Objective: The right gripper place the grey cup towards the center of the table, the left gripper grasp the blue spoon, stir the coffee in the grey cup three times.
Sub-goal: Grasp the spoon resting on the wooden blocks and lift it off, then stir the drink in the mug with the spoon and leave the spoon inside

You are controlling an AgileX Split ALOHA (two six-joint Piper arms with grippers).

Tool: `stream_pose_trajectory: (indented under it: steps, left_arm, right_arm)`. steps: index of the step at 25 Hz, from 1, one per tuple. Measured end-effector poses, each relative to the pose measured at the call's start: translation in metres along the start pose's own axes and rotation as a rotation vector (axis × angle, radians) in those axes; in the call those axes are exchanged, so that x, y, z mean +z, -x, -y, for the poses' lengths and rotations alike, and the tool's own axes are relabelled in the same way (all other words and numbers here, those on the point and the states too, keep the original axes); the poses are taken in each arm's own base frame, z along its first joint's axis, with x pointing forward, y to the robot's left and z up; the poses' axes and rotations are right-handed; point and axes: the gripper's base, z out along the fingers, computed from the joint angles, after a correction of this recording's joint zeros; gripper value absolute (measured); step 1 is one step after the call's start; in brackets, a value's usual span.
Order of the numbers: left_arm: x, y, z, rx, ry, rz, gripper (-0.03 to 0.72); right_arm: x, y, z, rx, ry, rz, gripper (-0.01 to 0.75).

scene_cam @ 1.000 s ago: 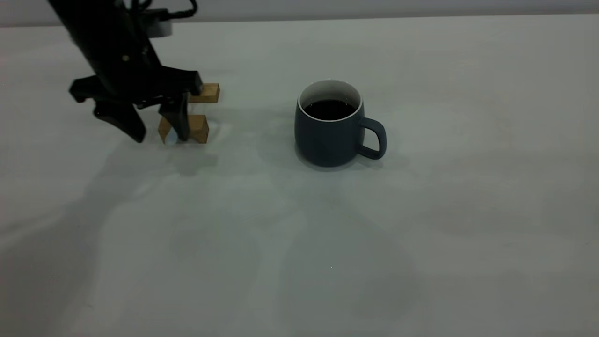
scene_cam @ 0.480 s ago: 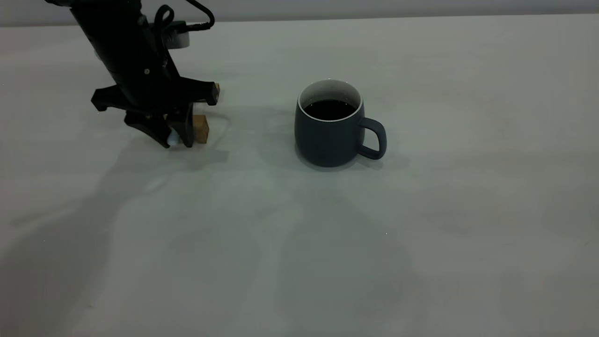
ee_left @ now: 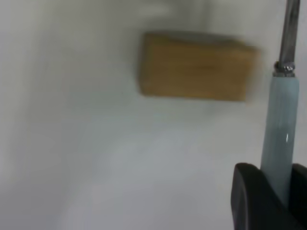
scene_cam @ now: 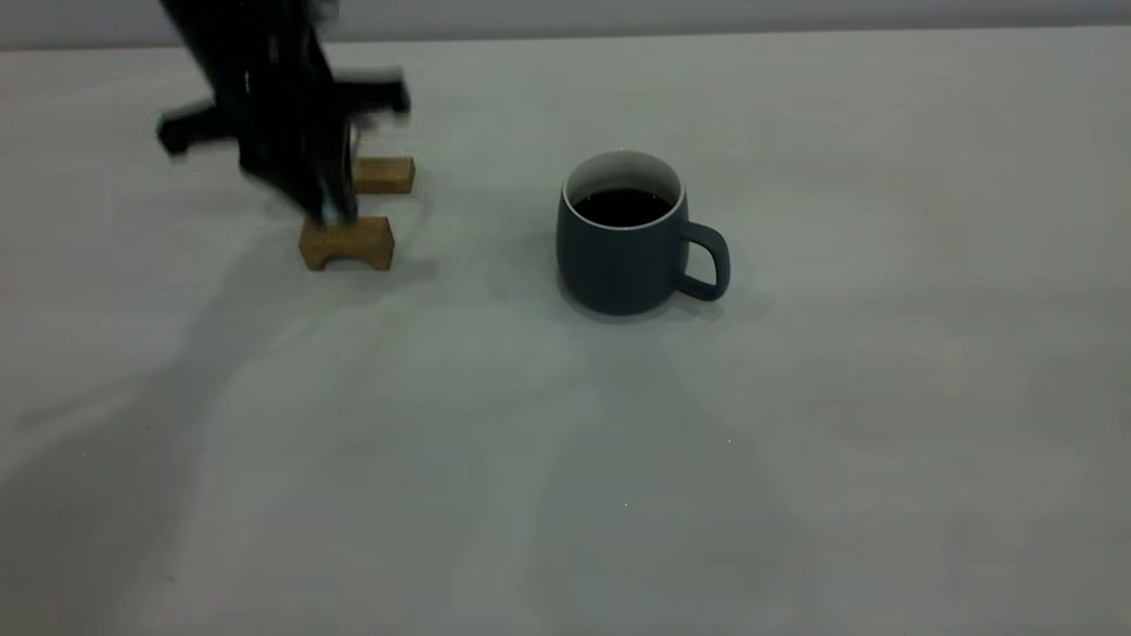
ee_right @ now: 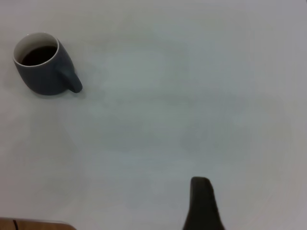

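The grey cup (scene_cam: 623,256) stands upright near the middle of the table (scene_cam: 795,442), its handle pointing right and dark coffee (scene_cam: 623,206) inside. My left gripper (scene_cam: 325,205) hangs blurred just above the nearer wooden rest, well to the left of the cup. It is shut on the blue spoon (ee_left: 280,129); the pale handle runs out from between the black fingers (ee_left: 249,196) and ends in a metal neck (ee_left: 289,33). The spoon's bowl is out of view. My right gripper (ee_right: 204,203) is far from the cup (ee_right: 45,72), out of the exterior view.
Two small wooden rests sit on the table left of the cup, one nearer (scene_cam: 346,243) and one behind it (scene_cam: 384,175). The left wrist view shows one such block (ee_left: 196,72) below the spoon. A brown edge (ee_right: 33,224) shows at the corner of the right wrist view.
The left gripper closed on the spoon at the wooden rests, then rose with it, uncovering the nearer rest. The cup has not moved.
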Motion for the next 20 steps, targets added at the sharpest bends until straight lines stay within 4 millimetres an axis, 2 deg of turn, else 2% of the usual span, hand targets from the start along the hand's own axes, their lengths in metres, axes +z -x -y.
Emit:
stream_pose_trajectory:
  steps: [4, 7, 13, 17, 20]
  left_arm:
    - [-0.054, -0.003, 0.019, -0.23, -0.095, -0.101, 0.166]
    - [-0.076, -0.006, 0.036, -0.398, -0.228, -0.206, 0.166]
    - [-0.093, -0.012, 0.073, -0.58, -0.537, -0.39, 0.166]
    - [-0.097, -0.022, 0.1, -0.611, -0.637, -0.463, 0.166]
    - [-0.093, -0.028, 0.115, -0.723, -0.679, -0.567, 0.166]
  right_arm:
    - [0.0, 0.0, 0.0, 0.0, 0.0, 0.0, 0.587]
    - [0.0, 0.0, 0.0, 0.0, 0.0, 0.0, 0.587]
    - [0.0, 0.0, 0.0, 0.0, 0.0, 0.0, 0.587]
    - [0.0, 0.0, 0.0, 0.0, 0.0, 0.0, 0.587]
    - [0.0, 0.0, 0.0, 0.0, 0.0, 0.0, 0.587]
